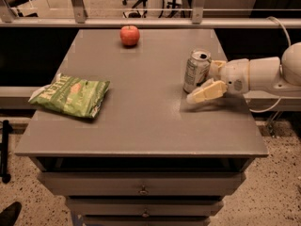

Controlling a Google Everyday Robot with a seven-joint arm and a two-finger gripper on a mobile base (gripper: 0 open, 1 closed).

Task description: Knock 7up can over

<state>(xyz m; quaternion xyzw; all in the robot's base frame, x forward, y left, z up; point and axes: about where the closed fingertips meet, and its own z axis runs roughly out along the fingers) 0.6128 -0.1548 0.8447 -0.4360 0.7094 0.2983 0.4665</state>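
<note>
The 7up can [196, 71], silver with green marks and an open pull-tab top, stands on the right part of the grey table [141, 121]. My gripper [210, 79] reaches in from the right at can height and is open. Its cream front finger [206, 92] lies low by the can's base on the right side. The other finger [217, 66] is just behind the can's right edge. I cannot tell whether they touch the can.
A green chip bag [70, 96] lies at the table's left edge. A red apple [130, 35] sits at the back centre. A metal rail [141, 21] runs behind the table. Drawers [141, 187] are below the front edge.
</note>
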